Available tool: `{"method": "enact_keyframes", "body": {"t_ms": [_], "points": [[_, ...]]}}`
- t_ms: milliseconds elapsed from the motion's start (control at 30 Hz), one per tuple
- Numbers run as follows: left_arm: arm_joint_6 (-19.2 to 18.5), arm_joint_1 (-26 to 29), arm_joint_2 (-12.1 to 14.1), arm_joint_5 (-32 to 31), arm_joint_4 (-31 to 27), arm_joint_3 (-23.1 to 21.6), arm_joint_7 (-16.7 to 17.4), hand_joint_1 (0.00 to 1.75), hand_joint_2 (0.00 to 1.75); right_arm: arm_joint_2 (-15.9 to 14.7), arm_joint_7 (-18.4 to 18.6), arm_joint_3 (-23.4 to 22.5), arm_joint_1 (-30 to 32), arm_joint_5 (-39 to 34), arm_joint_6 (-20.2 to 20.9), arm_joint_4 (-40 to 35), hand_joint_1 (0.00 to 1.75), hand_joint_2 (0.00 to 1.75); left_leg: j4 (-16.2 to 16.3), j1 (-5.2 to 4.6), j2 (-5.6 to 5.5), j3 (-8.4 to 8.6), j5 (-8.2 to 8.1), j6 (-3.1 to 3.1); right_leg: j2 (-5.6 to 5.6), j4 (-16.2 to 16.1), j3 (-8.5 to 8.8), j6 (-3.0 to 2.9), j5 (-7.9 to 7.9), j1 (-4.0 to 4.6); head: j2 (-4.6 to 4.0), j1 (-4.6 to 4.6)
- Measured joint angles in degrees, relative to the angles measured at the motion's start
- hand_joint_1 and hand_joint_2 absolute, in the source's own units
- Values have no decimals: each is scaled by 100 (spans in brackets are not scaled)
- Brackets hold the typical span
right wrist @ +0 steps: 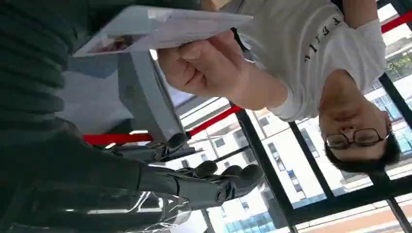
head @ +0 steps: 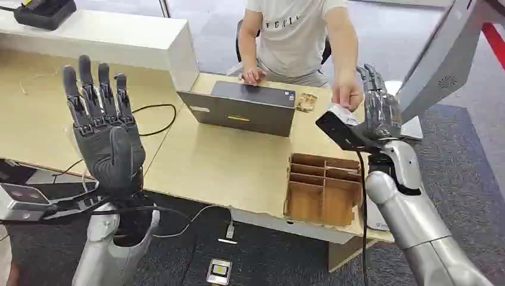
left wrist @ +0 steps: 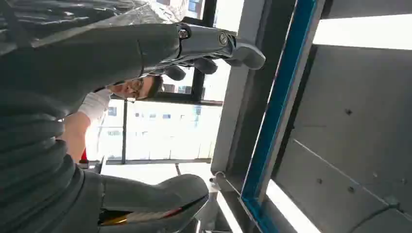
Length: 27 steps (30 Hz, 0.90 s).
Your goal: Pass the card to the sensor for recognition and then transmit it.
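Wooden desk (head: 226, 161) spans the middle of the head view, with a white raised counter (head: 113, 42) along its far left side. A person in a white T-shirt (head: 295, 36) sits behind the desk, one hand on the open grey laptop (head: 241, 107). A grey monitor (head: 438, 65) stands tilted at the desk's right end. A wooden divided tray (head: 324, 187) sits at the near right edge of the desk. Left hand (head: 104, 128) is raised upright over the desk's left side, palm toward the camera, fingers straight and apart, holding nothing. Right hand (head: 381, 110) is raised beside the monitor, fingers extended upward. The person's other hand (head: 347, 92) reaches to it and holds the card (right wrist: 160, 26), a pale flat card seen in the right wrist view, pinched in the person's fingers next to the robot's thumb side; cannot tell whether the right hand also grips it. A small device (head: 219, 271) lies on the dark carpet (head: 464, 179) below the desk edge.
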Motion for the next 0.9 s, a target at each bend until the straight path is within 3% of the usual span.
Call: {"method": "enact_keyframes", "body": {"t_ms": [367, 900], "points": [[-142, 3, -81, -33, 92, 68, 0, 7, 175, 42, 70, 88, -78, 72, 42, 671, 175, 175, 2, 0, -1, -1, 0, 0, 0, 0, -2, 0, 0, 0, 0, 0], [-188, 1, -136, -64, 153, 125, 0, 5, 175, 4, 46, 90, -35, 20, 18, 818, 175, 175, 3, -1, 0, 1, 0, 0, 1, 0, -4, 0, 0, 0, 0, -2]]}}
